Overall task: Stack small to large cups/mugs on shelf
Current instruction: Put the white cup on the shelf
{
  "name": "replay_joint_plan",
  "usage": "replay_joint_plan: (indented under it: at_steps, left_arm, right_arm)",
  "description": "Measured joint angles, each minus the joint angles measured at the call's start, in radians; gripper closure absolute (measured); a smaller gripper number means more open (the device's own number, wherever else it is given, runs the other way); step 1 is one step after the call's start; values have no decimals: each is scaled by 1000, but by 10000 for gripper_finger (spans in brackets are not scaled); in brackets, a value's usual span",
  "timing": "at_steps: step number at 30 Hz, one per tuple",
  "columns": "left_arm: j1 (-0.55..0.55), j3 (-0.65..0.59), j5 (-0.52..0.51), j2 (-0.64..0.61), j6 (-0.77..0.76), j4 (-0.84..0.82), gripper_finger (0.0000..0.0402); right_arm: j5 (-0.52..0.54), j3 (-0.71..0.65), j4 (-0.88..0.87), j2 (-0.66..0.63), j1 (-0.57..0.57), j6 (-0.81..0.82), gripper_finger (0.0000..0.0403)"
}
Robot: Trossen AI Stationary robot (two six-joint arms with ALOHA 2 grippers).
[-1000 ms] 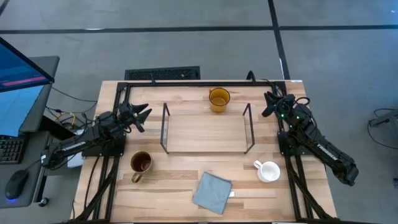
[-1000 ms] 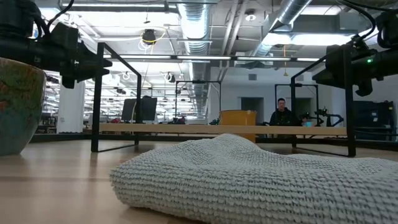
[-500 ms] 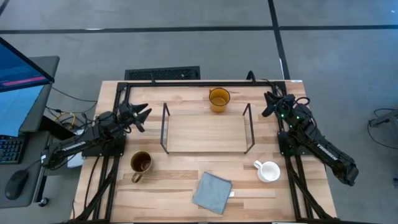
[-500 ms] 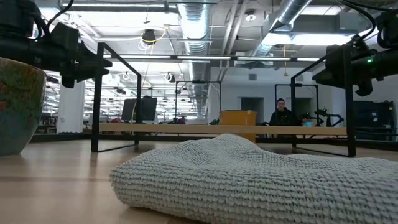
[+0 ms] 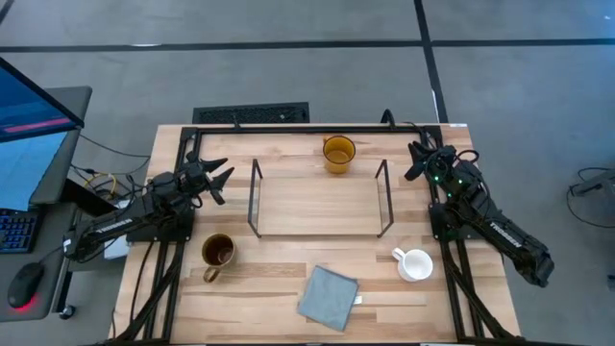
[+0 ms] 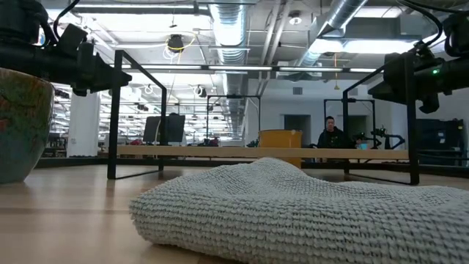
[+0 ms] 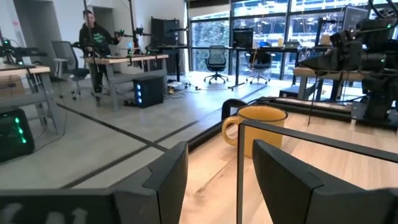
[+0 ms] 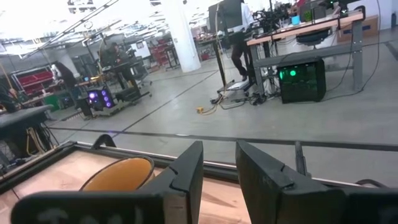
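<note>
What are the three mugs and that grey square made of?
The amber mug looks like glazed ceramic, opaque and glossy. The small white mug seems to be glazed ceramic, smooth and opaque. The brownish mug, dark inside, is probably glazed stoneware. The grey square is woven cloth; its knobbly weave shows in the low view.

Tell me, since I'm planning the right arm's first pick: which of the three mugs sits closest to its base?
The small white mug, on the table just in front of the right arm. The amber mug stands behind the shelf; the brown mug is on the left.
</note>
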Motion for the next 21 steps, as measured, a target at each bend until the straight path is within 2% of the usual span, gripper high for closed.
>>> replay_joint_plan:
  at_steps: [7, 14, 17, 21]
  left_arm:
    - [0, 0, 0, 0, -1, 0, 230]
    - [0, 0, 0, 0, -2, 0, 230]
    - [0, 0, 0, 0, -2, 0, 230]
    - [0, 0, 0, 0, -20, 0, 230]
  right_arm:
    - [1, -3, 31, 0, 1, 1, 285]
    - [-4, -3, 236, 0, -7, -4, 285]
    - [-41, 4, 332, 0, -5, -5, 285]
    - [-57, 58, 374, 0, -5, -9, 285]
